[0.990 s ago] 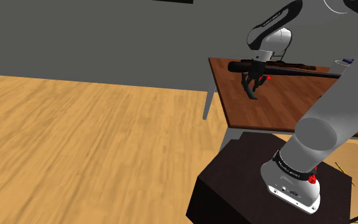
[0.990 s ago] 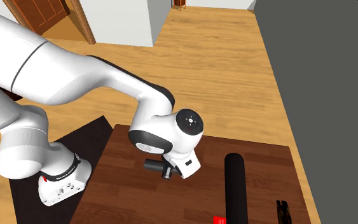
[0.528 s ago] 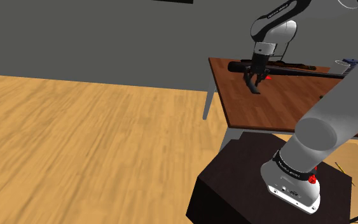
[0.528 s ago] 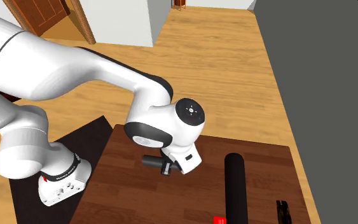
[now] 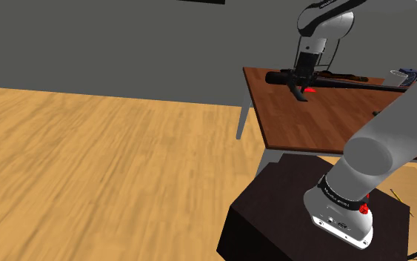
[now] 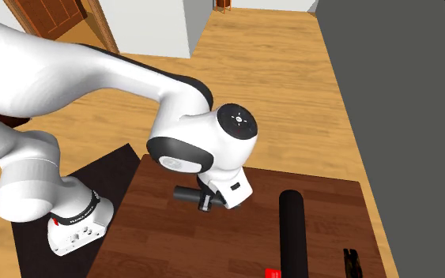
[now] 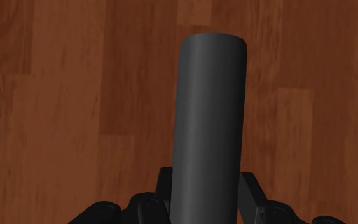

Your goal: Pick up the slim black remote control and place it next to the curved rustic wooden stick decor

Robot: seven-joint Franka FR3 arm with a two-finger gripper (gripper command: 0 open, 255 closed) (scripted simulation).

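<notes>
My gripper [image 5: 300, 86] hangs above the brown wooden table [image 5: 325, 122], shut on a slim black remote [image 5: 301, 94] whose end sticks out sideways beyond the fingers. In the wrist view the remote [image 7: 210, 114] is a dark rounded bar running out from between the two fingers [image 7: 163, 186], which clasp it on both sides, with the tabletop [image 7: 75, 95] well beneath. A dark brownish curved stick [image 5: 344, 75] lies at the table's far side, also seen as the stick [image 6: 349, 262] in the second exterior view.
A long black rod [image 5: 340, 83] lies across the table just behind the gripper; its rounded end [image 6: 292, 204] is beside the wrist. A small red item [image 5: 310, 90] lies close by. A blue-white object [image 5: 405, 73] sits at the far right. The stand [image 5: 314, 215] is below.
The gripper has risen from the tabletop with the remote in it and shifted slightly toward the black rod; the wrist now stands higher.
</notes>
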